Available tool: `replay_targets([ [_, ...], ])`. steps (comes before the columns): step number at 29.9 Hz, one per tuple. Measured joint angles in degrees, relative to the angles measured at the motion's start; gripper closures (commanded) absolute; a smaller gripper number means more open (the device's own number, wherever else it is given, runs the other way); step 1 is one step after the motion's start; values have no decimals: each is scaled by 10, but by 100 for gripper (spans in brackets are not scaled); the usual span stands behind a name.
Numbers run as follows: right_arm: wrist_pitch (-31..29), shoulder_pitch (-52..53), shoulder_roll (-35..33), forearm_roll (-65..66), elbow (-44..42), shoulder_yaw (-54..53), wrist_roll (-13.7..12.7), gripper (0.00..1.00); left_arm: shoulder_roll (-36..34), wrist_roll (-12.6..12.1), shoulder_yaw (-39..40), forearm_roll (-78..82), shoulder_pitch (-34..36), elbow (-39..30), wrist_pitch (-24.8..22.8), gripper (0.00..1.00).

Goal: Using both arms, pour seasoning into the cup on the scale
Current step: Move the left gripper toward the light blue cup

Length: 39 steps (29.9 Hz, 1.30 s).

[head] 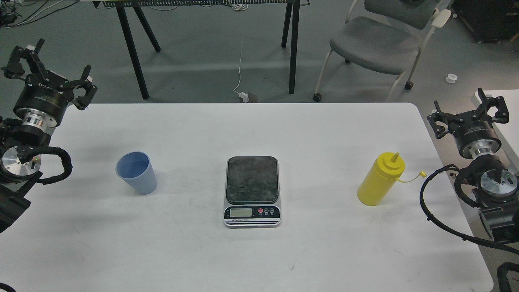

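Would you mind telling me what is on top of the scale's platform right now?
Nothing rests on the scale; its dark platform is bare. The cup stands left of it, the seasoning right.

**A white table in a grey-floored workroom**

A broad white table [243, 259] with rounded corners fills the near ground, its top faintly scuffed. Beyond it lies a grey-green floor [211, 52]. A dark bench on black splayed legs [131, 52] stands at the far side, and a thin white cable [241, 69] hangs from it to a small plug on the floor. To the right is a grey padded chair [377, 44] on castors, with a small white spool [451, 78] lying near it.
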State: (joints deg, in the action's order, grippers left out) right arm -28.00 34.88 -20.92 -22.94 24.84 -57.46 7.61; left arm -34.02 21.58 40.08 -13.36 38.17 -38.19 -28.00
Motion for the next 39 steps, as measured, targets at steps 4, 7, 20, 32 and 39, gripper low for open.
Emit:
replay_targets([
  [4, 0, 1, -1, 0, 1, 0, 0, 0, 0, 0, 0, -1, -2, 0, 0, 0],
  [7, 0, 1, -4, 1, 4, 0, 0, 0, -3, 1, 2, -2, -6, -3, 0, 0],
  [20, 0, -12, -63, 1, 32, -2, 1, 0, -98, -1, -1, 171, 19, -74, 0, 0],
  [32, 0, -33, -65, 1, 67, -6, 3, 0, -132, 1, 4, 604, 29, -246, 0, 1],
  [39, 0, -33, -72, 1, 70, -11, 7, 0, -143, 1, -5, 928, 23, -323, 14, 1],
])
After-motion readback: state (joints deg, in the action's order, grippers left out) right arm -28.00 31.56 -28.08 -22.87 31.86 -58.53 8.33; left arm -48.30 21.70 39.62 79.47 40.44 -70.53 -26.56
